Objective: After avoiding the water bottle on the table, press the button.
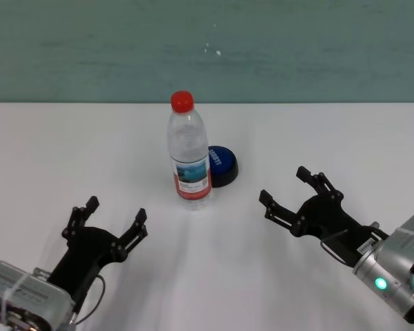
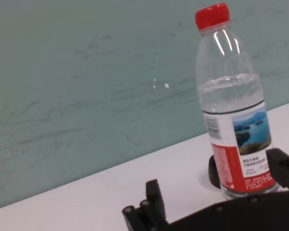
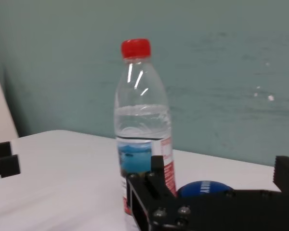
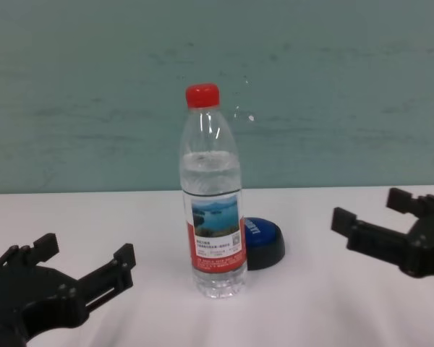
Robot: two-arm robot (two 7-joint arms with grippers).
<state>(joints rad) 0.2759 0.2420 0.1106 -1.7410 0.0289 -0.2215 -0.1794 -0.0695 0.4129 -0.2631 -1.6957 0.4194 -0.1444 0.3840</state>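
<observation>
The water bottle point(image 1: 189, 153) stands upright at the middle of the white table point(image 1: 55, 152), with a red cap and a lake-photo label; it also shows in the chest view point(image 4: 213, 210), left wrist view point(image 2: 233, 110) and right wrist view point(image 3: 143, 130). The blue button point(image 1: 221, 164) sits just behind and right of the bottle, touching or nearly so, partly hidden by it in the chest view point(image 4: 262, 241). My left gripper point(image 1: 114, 219) is open, empty, near the front left. My right gripper point(image 1: 286, 187) is open, empty, right of the button.
A teal wall point(image 1: 207, 48) runs behind the table's far edge. Bare tabletop lies between both grippers and the bottle.
</observation>
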